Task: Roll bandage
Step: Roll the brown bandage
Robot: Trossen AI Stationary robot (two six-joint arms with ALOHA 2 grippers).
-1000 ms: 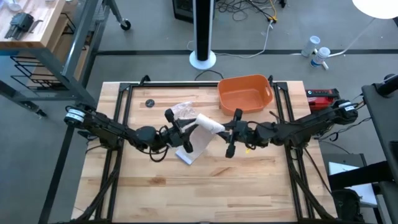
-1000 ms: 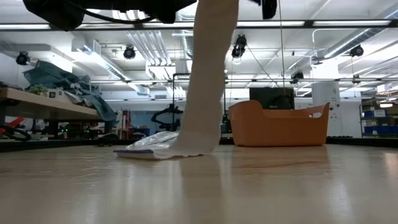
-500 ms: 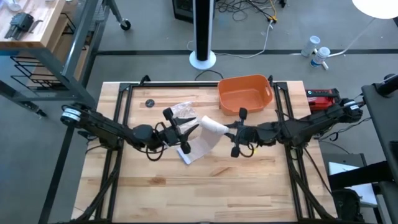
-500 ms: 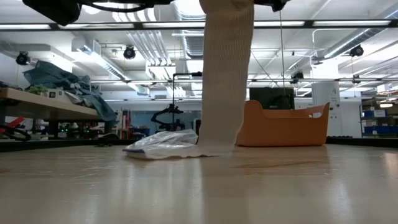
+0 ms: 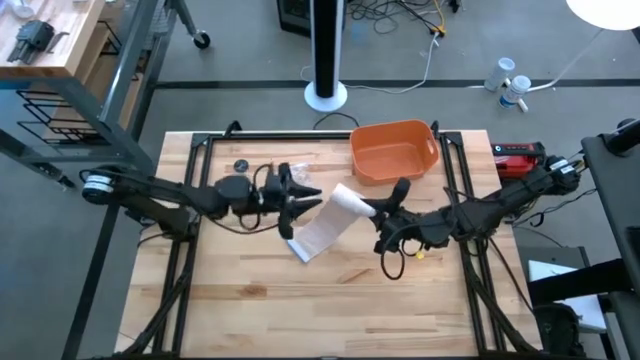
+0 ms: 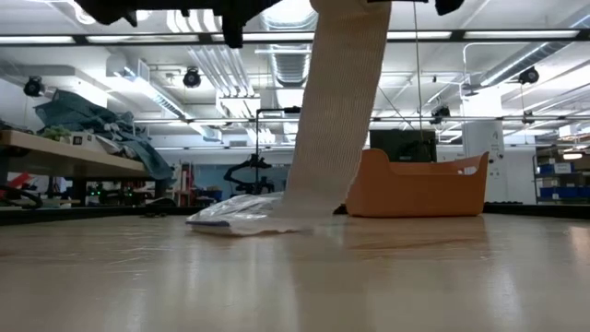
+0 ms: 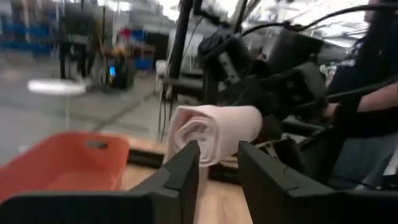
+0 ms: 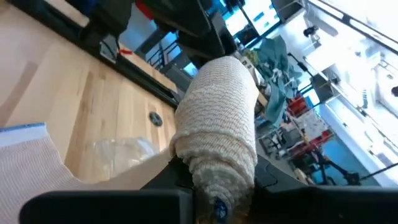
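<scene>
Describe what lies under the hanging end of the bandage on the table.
The bandage trails down onto the wooden table, its loose end resting against a crumpled clear plastic wrapper. How far the wrapper reaches beneath the cloth is covered, so that cannot be told.

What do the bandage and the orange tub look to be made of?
Bandage: soft woven or knitted gauze, off-white and matte; ribbed open weave shows on the roll. Orange tub: probably moulded plastic, smooth, slightly glossy, with rounded corners and a cut-out handle.

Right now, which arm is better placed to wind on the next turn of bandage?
Probably the right: its gripper is shut on the bandage roll, strip hanging to the table. The left gripper stands open beside it, holding nothing.
</scene>
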